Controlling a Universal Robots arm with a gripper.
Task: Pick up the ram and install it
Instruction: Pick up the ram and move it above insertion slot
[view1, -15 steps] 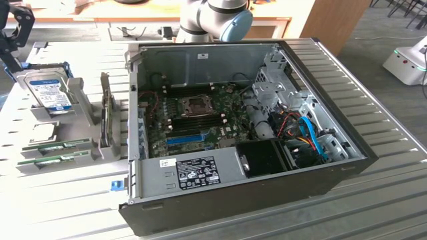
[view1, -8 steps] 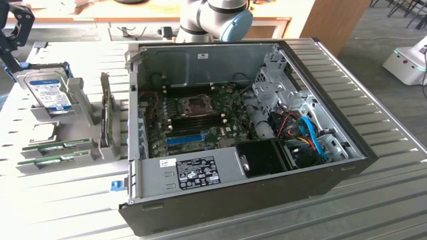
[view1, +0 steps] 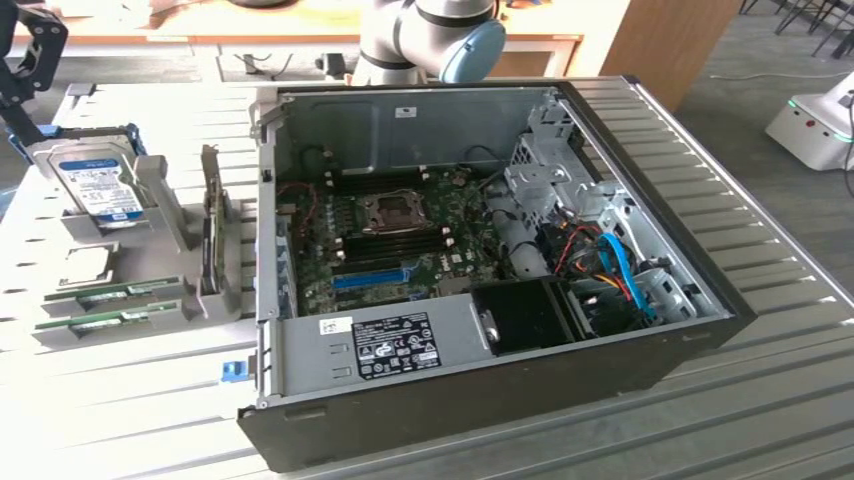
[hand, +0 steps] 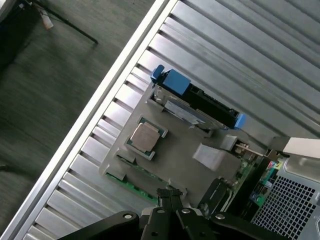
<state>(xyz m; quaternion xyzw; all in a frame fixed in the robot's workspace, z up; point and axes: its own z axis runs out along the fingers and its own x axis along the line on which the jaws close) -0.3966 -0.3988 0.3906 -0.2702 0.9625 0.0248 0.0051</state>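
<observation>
Two ram sticks (view1: 114, 293) lie in slots of a grey holder (view1: 147, 345) on the table, at the exterior view's left beside the open computer case (view1: 494, 300). Each is a thin green board with a pale label. In the wrist view a ram stick (hand: 129, 185) shows as a green edge on the holder (hand: 175, 150). My gripper (view1: 24, 125) hangs high above the holder. Its black fingertips (hand: 170, 196) are pressed together with nothing between them.
The holder also carries a hard drive (view1: 100, 180) in a blue caddy (hand: 172, 80), a processor (hand: 145, 136) and an upright grey card (view1: 211, 230). Inside the case lie the motherboard's dark memory slots (view1: 387, 235) and a blue slot (view1: 367, 277). The table edge (hand: 95, 115) runs close to the left of the holder.
</observation>
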